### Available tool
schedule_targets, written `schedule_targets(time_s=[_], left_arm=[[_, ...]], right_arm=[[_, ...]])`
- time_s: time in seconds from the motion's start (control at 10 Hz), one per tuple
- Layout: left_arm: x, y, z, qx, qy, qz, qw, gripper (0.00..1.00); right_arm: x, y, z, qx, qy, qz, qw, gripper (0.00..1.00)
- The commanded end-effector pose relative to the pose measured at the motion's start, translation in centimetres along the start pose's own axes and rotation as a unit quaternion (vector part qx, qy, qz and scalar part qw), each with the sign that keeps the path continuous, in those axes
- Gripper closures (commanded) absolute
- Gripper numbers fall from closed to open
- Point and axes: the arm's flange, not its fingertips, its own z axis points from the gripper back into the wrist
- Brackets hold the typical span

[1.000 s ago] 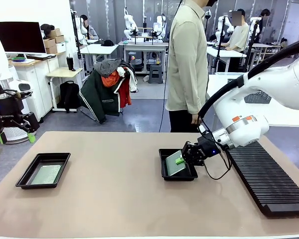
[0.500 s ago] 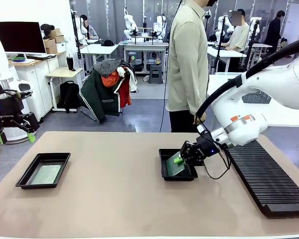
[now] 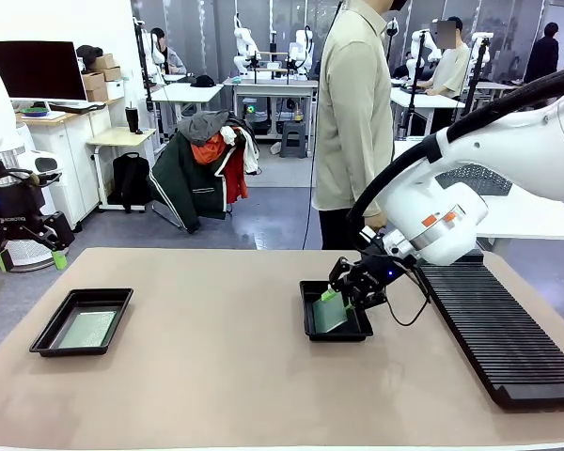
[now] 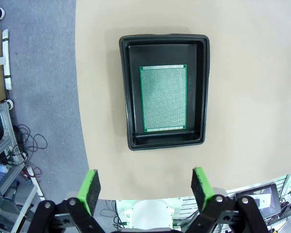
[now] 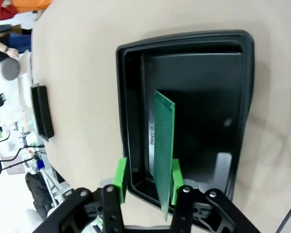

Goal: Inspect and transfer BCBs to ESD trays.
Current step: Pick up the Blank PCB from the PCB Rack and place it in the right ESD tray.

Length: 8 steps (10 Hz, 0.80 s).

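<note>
"China" embossed on tray (image 5: 136, 121) floor

Front view: fixed, low on the robot's side, facing across the table (image 3: 216, 376) toward the person (image 3: 352, 122) at the far edge; takes in the whole tabletop plus the room behind.

Left wrist view: high above the table, looking straight down past the left tool (image 4: 145, 187) onto the left tray (image 4: 162, 143) and bare floor beside the table edge. Shared with front view: that tray (image 3: 52, 334), there small at the left.

Right wrist view: close in, rolled, looking down along the right tool (image 5: 146, 180) into the right tray (image 5: 184, 41). Shared with front view: same tray (image 3: 308, 310) at centre-right; left tray (image 5: 41, 111) far off at the frame's left.
</note>
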Motion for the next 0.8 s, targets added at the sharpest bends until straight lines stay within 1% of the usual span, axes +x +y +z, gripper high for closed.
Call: schedule_targets(time_s=[0.0, 0.1, 0.2, 0.3, 0.4, 0.5, 0.6, 0.7], left_arm=[[0.0, 0.1, -0.1, 0.000, -0.001, 0.000, 1.000, 0.00], [0.0, 0.1, -0.1, 0.000, -0.001, 0.000, 1.000, 0.00], [0.0, 0.1, -0.1, 0.000, -0.001, 0.000, 1.000, 0.00], [0.0, 0.1, -0.1, 0.000, -0.001, 0.000, 1.000, 0.00], [0.0, 0.1, -0.1, 0.000, -0.001, 0.000, 1.000, 0.00], [0.0, 0.1, -0.1, 0.000, -0.001, 0.000, 1.000, 0.00], [0.0, 0.1, -0.1, 0.000, -0.001, 0.000, 1.000, 0.00], [0.0, 0.1, -0.1, 0.000, -0.001, 0.000, 1.000, 0.00]], right_arm=[[-0.1, 2.3, 1.0, -0.072, -0.004, -0.012, 0.997, 0.35], [0.0, 3.3, 1.6, -0.114, -0.011, -0.016, 0.993, 0.29], [0.1, 4.4, 2.4, -0.164, -0.015, -0.017, 0.986, 0.16], [0.1, 5.6, 3.2, -0.203, -0.016, -0.011, 0.979, 0.10], [0.0, 6.8, 4.1, -0.240, -0.018, -0.009, 0.971, 0.00], [-0.2, 7.9, 5.1, -0.281, -0.021, -0.008, 0.959, 0.00], [-0.3, 8.5, 6.0, -0.308, -0.021, -0.007, 0.951, 0.00], [-0.5, 9.0, 6.5, -0.313, -0.020, -0.001, 0.950, 0.00]])
